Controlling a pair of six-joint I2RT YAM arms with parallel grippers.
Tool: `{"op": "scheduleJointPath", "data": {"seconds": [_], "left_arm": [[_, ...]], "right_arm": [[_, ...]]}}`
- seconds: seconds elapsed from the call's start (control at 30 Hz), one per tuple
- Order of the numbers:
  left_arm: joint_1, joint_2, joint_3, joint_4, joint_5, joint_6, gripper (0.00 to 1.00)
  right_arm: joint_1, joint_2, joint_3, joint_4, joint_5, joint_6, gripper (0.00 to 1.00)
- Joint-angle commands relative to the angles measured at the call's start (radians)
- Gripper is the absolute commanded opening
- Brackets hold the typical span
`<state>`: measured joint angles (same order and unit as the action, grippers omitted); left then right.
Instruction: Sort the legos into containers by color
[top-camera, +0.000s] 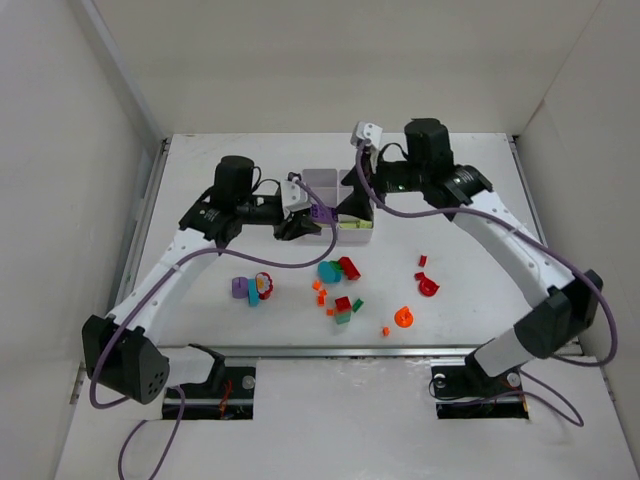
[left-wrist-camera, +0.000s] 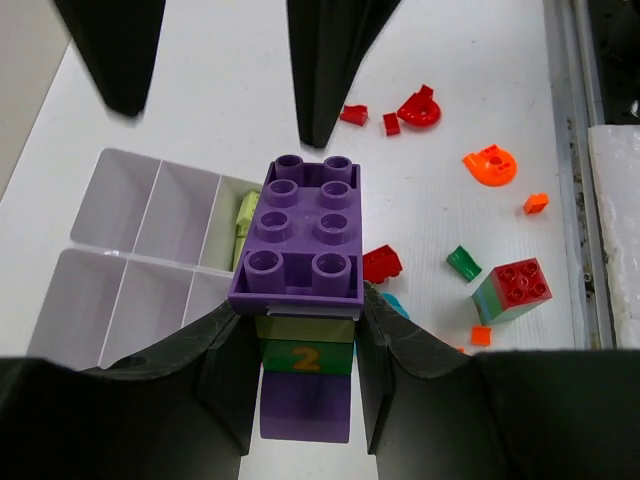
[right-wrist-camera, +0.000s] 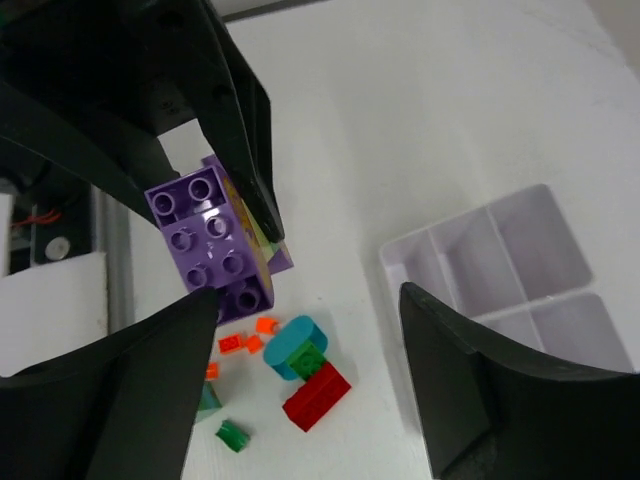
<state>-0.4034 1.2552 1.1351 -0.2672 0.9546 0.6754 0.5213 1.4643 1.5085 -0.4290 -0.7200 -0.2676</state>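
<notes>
My left gripper (top-camera: 308, 218) (left-wrist-camera: 305, 330) is shut on a purple brick stack (left-wrist-camera: 305, 235) with lime and green layers, the green one marked "2". It holds the stack above the table beside the white six-compartment tray (top-camera: 322, 182) (left-wrist-camera: 130, 255) (right-wrist-camera: 500, 270). The stack also shows in the top view (top-camera: 320, 212) and the right wrist view (right-wrist-camera: 210, 245). My right gripper (top-camera: 352, 205) (right-wrist-camera: 308, 300) is open and empty, hovering close to the stack and over the tray's near edge. Lime pieces (left-wrist-camera: 246, 212) lie in one compartment.
Loose legos lie in front of the tray: a teal, green and red cluster (top-camera: 338, 270) (right-wrist-camera: 310, 365), a red-green cube (top-camera: 343, 308) (left-wrist-camera: 512, 290), an orange round piece (top-camera: 403, 317), a red round piece (top-camera: 428, 287), a purple-red cluster (top-camera: 252, 288), small orange bits (right-wrist-camera: 240, 340).
</notes>
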Motion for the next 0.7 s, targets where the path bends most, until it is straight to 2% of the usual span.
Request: {"op": "scheduleJointPath", "data": {"seconds": [0.0, 0.03, 0.13, 0.23, 0.37, 0.43, 0.67], "left_arm": [[0.008, 0.012, 0.071, -0.043, 0.137, 0.085, 0.00], [0.008, 0.012, 0.083, -0.056, 0.138, 0.085, 0.00], [0.008, 0.021, 0.092, -0.056, 0.150, 0.098, 0.00], [0.008, 0.030, 0.092, -0.066, 0.139, 0.086, 0.00], [0.017, 0.039, 0.092, -0.066, 0.139, 0.073, 0.00], [0.017, 0.039, 0.092, -0.057, 0.139, 0.064, 0.00], [0.017, 0.058, 0.103, 0.003, 0.130, -0.005, 0.00]], "right_arm": [[-0.009, 0.097, 0.106, -0.135, -0.246, -0.162, 0.78], [-0.009, 0.114, 0.142, -0.184, -0.259, -0.183, 0.86], [0.002, 0.126, 0.151, -0.197, -0.205, -0.216, 0.86], [0.028, 0.052, 0.069, -0.101, -0.113, -0.216, 0.83], [0.028, -0.062, -0.036, 0.024, -0.070, -0.216, 0.78], [0.028, -0.087, -0.047, 0.033, -0.059, -0.216, 0.73], [0.085, -0.079, -0.037, -0.013, -0.036, -0.216, 0.72]]}}
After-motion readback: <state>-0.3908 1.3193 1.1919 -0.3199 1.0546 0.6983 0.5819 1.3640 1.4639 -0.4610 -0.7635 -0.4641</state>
